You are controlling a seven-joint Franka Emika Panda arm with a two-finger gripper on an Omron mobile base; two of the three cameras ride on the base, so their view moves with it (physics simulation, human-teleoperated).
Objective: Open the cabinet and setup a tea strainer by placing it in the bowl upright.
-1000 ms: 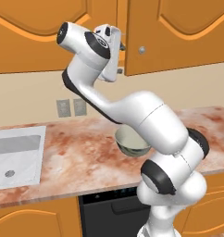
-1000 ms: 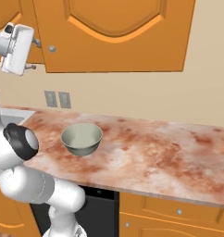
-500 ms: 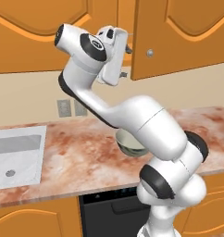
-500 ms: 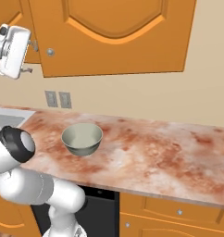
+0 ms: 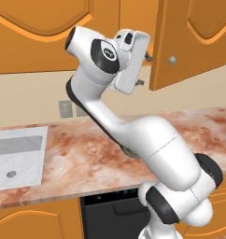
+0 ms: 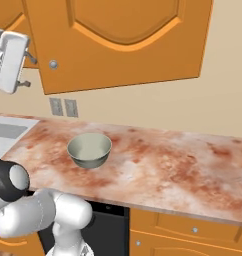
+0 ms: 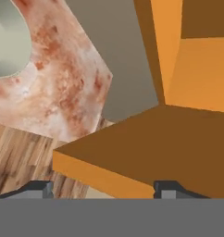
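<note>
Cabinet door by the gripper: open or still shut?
Open partway. The cabinet door stands swung out from the front, and the hand view shows its inner face angled off the frame.

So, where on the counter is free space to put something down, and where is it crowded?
The marble counter is bare from the bowl rightward to its far end, and also between the bowl and the sink. Crowded: up at the cabinet door, where the gripper hangs beside its edge, jaws apart.

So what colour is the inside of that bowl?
Pale grey-green; the bowl shows best in the right base view.
</note>
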